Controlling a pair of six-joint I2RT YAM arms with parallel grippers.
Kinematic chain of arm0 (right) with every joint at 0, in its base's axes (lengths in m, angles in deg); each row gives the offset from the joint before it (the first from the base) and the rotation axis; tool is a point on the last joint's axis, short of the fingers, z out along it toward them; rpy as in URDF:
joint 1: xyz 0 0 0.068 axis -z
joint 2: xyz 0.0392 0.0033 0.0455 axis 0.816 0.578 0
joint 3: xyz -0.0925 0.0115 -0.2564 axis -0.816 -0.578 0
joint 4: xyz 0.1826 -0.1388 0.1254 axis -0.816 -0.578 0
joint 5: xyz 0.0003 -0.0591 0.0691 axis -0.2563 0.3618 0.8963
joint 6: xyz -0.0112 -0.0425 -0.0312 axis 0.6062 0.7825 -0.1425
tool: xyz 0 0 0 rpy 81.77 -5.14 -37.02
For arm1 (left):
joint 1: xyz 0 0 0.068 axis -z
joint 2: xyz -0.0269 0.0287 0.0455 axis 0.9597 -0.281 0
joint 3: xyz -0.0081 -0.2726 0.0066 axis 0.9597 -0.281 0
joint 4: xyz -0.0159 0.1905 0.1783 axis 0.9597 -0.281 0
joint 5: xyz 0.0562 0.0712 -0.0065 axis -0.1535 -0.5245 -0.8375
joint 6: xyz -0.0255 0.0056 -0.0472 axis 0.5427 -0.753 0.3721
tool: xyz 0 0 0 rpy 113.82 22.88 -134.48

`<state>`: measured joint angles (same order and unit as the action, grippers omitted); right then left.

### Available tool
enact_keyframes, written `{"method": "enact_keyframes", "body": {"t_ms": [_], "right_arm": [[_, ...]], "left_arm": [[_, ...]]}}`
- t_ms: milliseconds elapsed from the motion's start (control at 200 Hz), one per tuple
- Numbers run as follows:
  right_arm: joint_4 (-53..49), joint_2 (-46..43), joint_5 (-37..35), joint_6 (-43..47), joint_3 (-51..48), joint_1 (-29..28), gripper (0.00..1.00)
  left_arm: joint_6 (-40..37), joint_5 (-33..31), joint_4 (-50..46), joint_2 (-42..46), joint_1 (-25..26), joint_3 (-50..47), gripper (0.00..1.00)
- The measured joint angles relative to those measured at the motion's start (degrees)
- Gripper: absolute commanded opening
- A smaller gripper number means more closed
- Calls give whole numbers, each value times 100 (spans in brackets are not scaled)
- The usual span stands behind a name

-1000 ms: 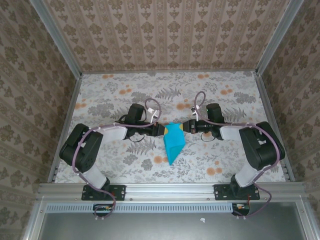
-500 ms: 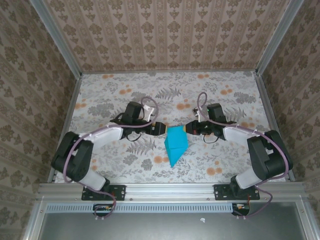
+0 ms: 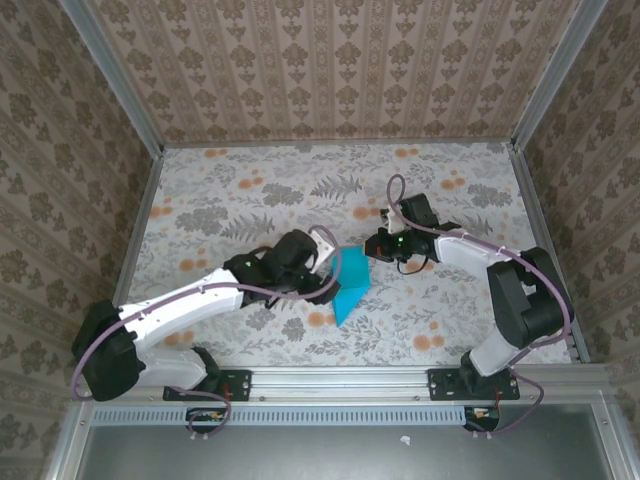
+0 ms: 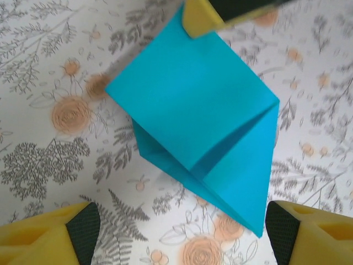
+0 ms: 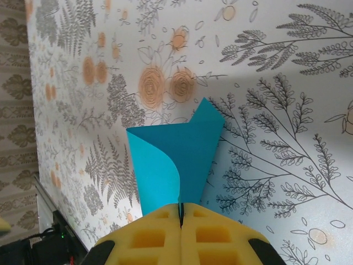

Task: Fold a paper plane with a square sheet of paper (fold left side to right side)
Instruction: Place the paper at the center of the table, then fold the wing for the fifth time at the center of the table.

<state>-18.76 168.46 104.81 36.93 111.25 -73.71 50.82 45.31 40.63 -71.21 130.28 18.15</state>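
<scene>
Floral worktop spreads beneath both arms. Nearest, the left gripper hovers with its jaws spread wide, holding nothing, above the folded, pointed sheet of paper at mid-worktop. Beyond it, the right gripper is clamped tight on the sheet's far edge, which curls upward.

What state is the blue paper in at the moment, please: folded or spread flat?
Folded. The paper shows layered flaps meeting at a crease and a pointed end, and the right gripper pinches it, lifting one flap.
</scene>
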Motion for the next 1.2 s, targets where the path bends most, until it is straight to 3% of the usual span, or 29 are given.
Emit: {"method": "enact_keyframes", "body": {"t_ms": [240, 755, 1200], "right_arm": [[-164, 201, -219, -369, 234, -42, 0], [-374, 352, -365, -697, 363, -188, 0], [-376, 542, -367, -758, 450, -229, 0]], "left_arm": [[85, -750, -190, -374, 623, 2, 84], [476, -1180, -120, -1926, 1244, 778, 86], [927, -1631, -439, -2791, 1469, 1283, 75]]}}
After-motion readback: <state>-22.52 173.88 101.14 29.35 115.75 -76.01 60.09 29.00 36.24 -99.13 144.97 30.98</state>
